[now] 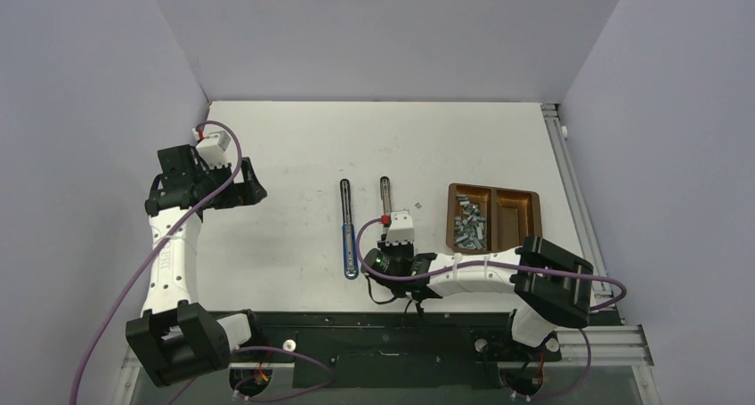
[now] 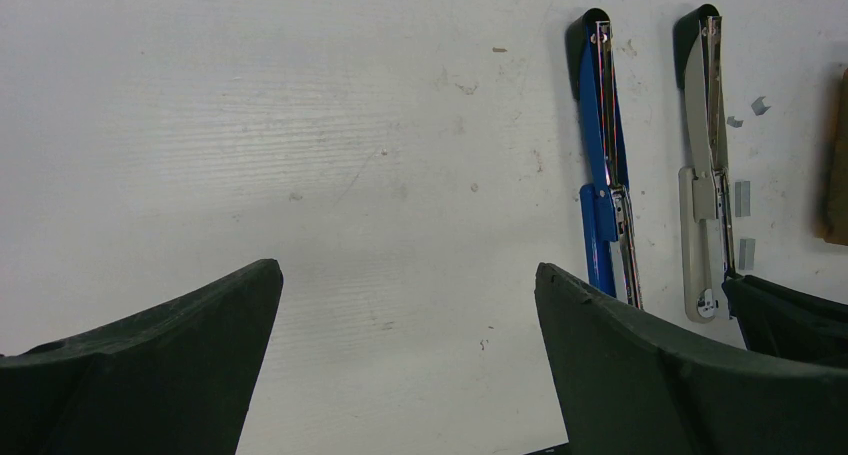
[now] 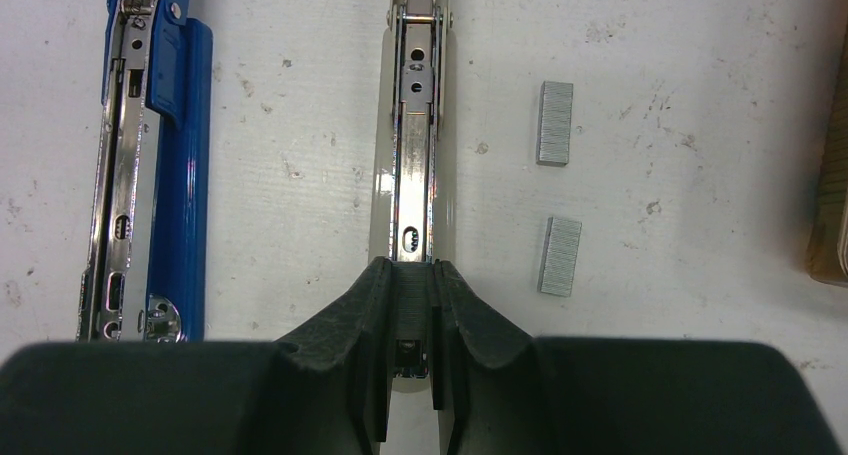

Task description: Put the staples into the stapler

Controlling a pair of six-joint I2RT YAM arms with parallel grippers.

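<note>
Right gripper pinched on a staple strip over the grey stapler rail, lower centre.
Blue stapler near left, two loose strips right; left gripper wide open, holding nothing.

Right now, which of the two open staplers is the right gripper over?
The grey stapler, nearer the wooden tray: the right gripper holds a staple strip over its metal channel. The blue stapler lies apart.

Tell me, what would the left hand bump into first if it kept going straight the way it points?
Probably just the bare white table: nothing lies ahead between the fingers of the open left hand. The blue stapler sits off to its right, outside that line.
</note>
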